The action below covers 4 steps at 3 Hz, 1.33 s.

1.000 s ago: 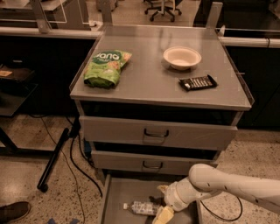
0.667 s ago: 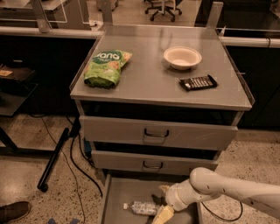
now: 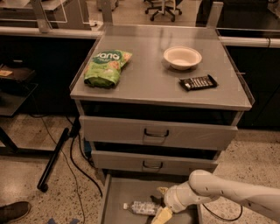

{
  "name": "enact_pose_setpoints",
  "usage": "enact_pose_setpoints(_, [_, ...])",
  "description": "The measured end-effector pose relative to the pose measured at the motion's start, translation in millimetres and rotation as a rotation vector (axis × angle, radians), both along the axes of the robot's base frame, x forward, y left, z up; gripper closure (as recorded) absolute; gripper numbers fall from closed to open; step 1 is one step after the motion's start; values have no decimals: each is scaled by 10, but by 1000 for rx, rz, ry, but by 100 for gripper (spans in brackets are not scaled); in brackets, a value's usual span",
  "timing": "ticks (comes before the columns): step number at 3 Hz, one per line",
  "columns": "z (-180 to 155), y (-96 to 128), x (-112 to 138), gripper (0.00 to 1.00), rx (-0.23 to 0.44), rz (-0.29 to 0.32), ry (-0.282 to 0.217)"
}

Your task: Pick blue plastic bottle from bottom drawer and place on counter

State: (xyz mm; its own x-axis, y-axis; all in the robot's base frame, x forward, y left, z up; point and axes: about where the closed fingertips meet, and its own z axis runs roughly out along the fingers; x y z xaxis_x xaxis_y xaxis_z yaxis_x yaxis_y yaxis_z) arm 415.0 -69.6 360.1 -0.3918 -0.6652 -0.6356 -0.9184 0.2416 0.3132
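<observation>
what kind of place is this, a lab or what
Probably a lab or office workroom: wheeled office chair behind, long benches, speckled hard floor. The robot's hand is low in the open grey metal bottom drawer, beside the small clear plastic bottle.

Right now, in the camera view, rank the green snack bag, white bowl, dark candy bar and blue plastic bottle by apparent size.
1. green snack bag
2. white bowl
3. dark candy bar and blue plastic bottle: alike, unranked; the hand is at the bottle's right end in the bottom drawer.
</observation>
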Motion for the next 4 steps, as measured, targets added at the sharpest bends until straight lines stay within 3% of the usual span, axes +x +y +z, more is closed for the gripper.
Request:
enact_pose_setpoints(2, [-696,-61,166,0,-21,-133,-115])
enact_pose_setpoints(4, [-790,48,116,0,13,-116,-126])
